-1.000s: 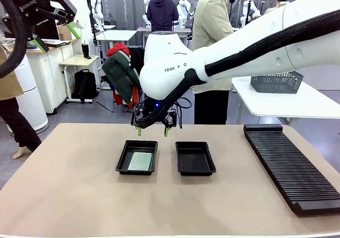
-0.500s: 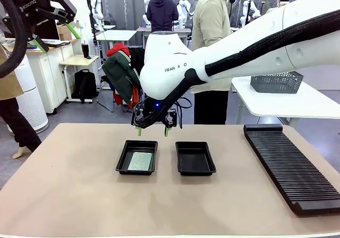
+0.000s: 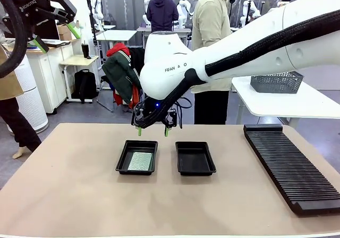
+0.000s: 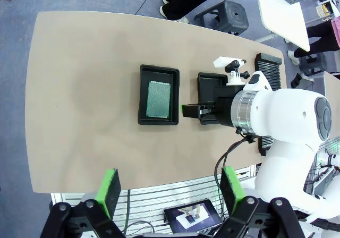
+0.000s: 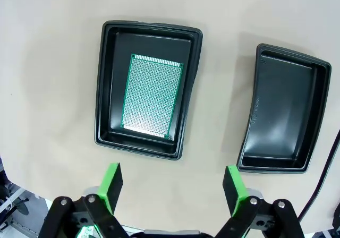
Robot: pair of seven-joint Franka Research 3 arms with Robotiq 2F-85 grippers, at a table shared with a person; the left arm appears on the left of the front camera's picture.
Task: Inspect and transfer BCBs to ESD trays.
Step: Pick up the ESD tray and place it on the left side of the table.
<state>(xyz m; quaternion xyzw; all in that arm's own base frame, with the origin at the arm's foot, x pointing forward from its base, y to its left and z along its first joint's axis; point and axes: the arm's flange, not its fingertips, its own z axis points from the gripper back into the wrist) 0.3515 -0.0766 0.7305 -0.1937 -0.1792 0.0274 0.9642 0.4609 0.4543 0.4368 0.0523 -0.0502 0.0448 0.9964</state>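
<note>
Two black ESD trays lie side by side mid-table. The left tray point(image 3: 123, 156) point(image 5: 103, 89) point(image 4: 144, 95) holds one green BCB point(image 3: 139, 160) point(image 5: 152, 95) point(image 4: 160, 94) flat on its floor. The right tray point(image 3: 195, 159) point(image 5: 284, 116) has nothing in it; in the left wrist view this tray point(image 4: 208, 85) is partly covered by the right arm. My right gripper point(image 3: 152, 132) point(image 5: 173, 184) hangs open above the far edge of the trays, nothing between its fingers. High at the left, well off the table, my left gripper point(image 3: 57, 37) point(image 4: 171, 190) is open and holds nothing.
A long black ribbed rack point(image 3: 289, 166) runs along the table's right side. A grey mesh basket point(image 3: 276, 82) sits on a white table behind it. A person point(image 3: 211, 47) stands at the far side. Bare tabletop lies in front of the trays.
</note>
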